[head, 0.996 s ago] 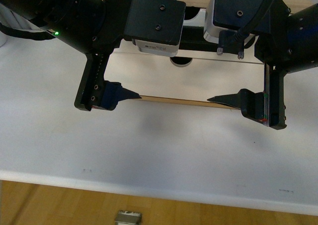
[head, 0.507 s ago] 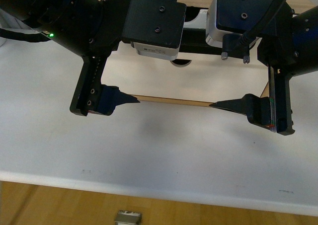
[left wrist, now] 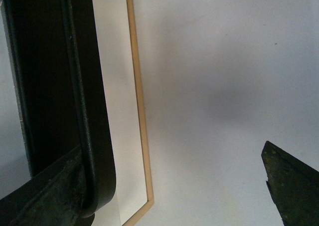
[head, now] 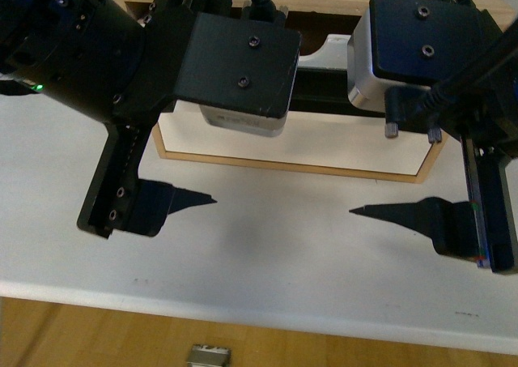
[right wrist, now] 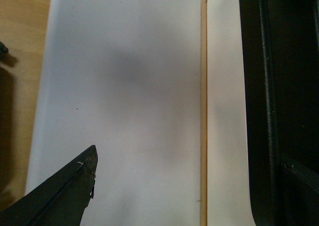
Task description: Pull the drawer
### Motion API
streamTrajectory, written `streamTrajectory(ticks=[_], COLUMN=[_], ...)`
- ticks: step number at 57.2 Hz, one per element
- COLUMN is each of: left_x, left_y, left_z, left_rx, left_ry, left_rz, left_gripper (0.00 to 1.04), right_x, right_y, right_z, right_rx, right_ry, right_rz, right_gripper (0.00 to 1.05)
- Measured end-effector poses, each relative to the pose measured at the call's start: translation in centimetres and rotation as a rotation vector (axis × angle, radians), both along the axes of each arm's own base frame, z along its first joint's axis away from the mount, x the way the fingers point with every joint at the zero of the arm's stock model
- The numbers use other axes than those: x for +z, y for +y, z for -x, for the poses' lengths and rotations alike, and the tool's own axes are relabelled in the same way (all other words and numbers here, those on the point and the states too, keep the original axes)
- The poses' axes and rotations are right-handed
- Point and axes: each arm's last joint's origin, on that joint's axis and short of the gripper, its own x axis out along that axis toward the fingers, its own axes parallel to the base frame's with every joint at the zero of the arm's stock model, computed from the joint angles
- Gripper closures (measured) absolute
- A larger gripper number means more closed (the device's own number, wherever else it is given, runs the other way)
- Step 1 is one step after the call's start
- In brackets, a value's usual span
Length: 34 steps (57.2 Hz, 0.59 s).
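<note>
Spread wide and hooked behind the handle's lip by their far tips, the left fingers and right fingers aim their near tips inward over the table, the drawer just beyond, its black handle running left-right, equally near both arms.

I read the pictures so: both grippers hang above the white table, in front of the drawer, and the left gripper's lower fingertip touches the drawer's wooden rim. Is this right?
Not quite. The lower fingertip of the left gripper is apart from the drawer: the front view shows bare white table between them. The rest is right.
</note>
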Motion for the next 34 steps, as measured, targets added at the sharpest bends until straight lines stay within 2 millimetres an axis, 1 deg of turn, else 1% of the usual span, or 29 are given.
streamTrajectory(ticks=[10, 19, 26, 34], left_x=[0.1, 0.0, 0.0, 0.1], left_y=[0.2, 0.3, 0.4, 0.5], left_z=[1.9, 3.0, 3.6, 3.6], left_rx=[-0.011, -0.018, -0.018, -0.007], left_ry=[0.010, 0.015, 0.015, -0.032], left_rz=[-0.007, -0.010, -0.011, 0.019], left_gripper=[0.06, 0.06, 0.06, 0.06], right_x=[0.0, 0.0, 0.1, 0.4], right_y=[-0.1, -0.2, -0.3, -0.5], right_z=[1.6, 2.8, 3.3, 3.5], right_rx=[0.017, 0.028, 0.031, 0.011], right_ry=[0.011, 0.020, 0.020, 0.025], right_rz=[0.002, 0.004, 0.003, -0.028], right_gripper=[0.09, 0.09, 0.09, 0.09])
